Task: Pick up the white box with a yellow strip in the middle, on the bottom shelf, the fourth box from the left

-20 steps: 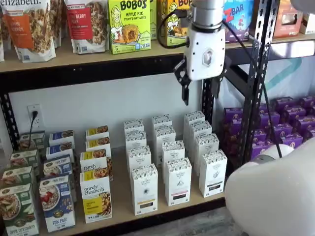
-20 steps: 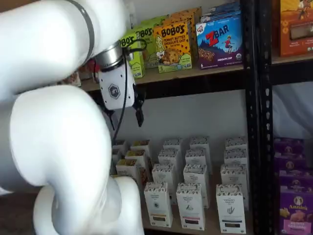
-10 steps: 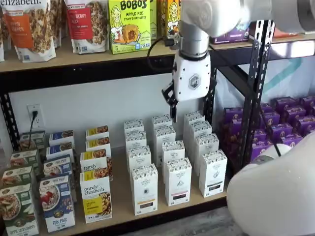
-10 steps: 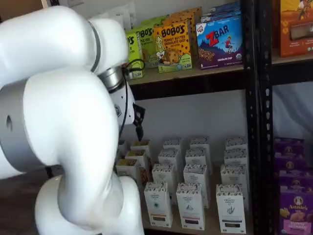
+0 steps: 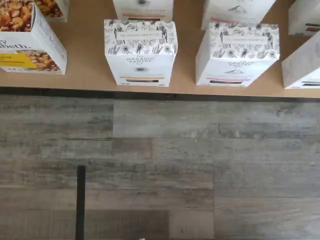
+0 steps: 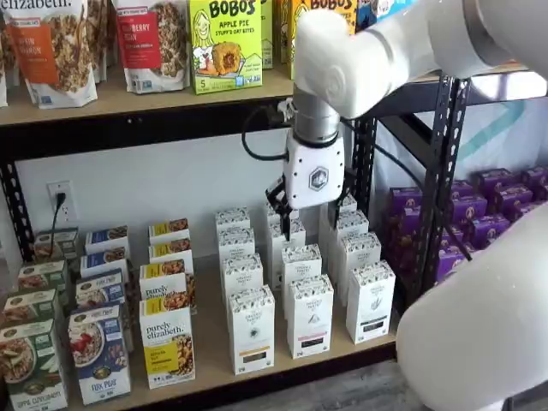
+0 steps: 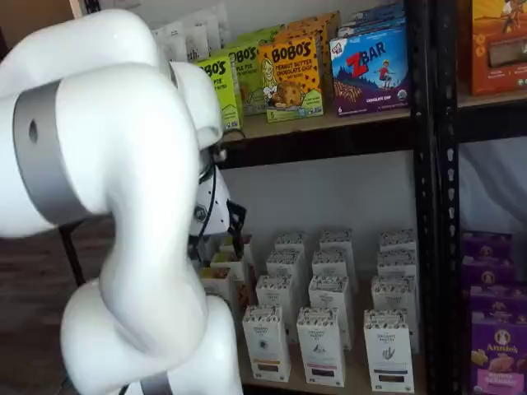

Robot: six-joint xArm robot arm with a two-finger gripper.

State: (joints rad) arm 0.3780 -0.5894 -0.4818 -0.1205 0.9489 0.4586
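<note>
Our gripper hangs above the bottom shelf with its black fingers spread apart and nothing held. The white box stands upright at the shelf's front edge, below and to the camera's left, so we must descend forward toward it.

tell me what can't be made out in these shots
- Gripper: both black fingers show in a shelf view, spread apart; the arm partly hides it in the other.
- White box: band colour too small there.
- Bottom shelf: wrist view's edges cut off its rear rows.
</note>
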